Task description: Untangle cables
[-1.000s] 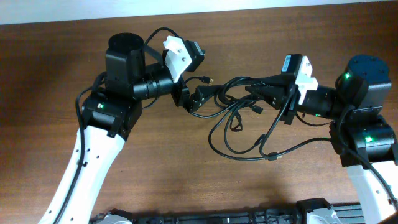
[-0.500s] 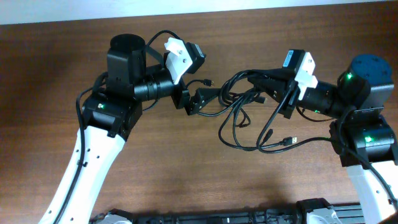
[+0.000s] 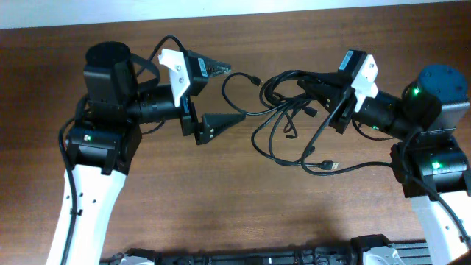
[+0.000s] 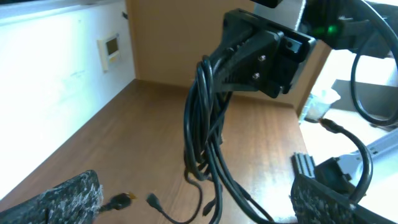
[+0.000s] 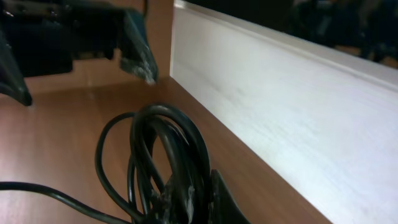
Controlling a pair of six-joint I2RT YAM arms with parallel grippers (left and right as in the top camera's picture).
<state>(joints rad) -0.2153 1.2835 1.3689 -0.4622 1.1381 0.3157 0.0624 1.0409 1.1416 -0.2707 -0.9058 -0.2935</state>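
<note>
The left claw (image 3: 235, 93) has drawn back from where it stood a moment ago. Half a second earlier its fingers were right in against the tangle; now there is bare wood between them and the knot. Its jaws stand spread as wide as they go, with nothing between them. Only one thin strand loops into the space ahead of its fingertips, and a small loose plug (image 3: 254, 77) lies just beyond the upper finger.

The right claw (image 3: 309, 92) has barely shifted. It is clamped tight on the cables (image 3: 288, 104), which bunch at its fingertips and spill in loops below and ahead of it, toward the left claw. The lowest loop ends in a silver-tipped plug (image 3: 331, 163) that hangs under the right claw and has swung a little toward the middle.

In the left wrist view the right claw (image 4: 258, 56) hangs straight ahead and high, with the black strands (image 4: 202, 112) hanging from it above the wood. Two small plugs can be seen past the left claw's own fingers (image 4: 62, 199), one of them gold-tipped (image 4: 121, 200).

The table (image 3: 221, 206) is dark brown wood with a visible grain. A white wall (image 5: 280, 106) runs along its far edge, beside the right claw's grip, and a small pale panel (image 4: 112, 46) is mounted on it.
</note>
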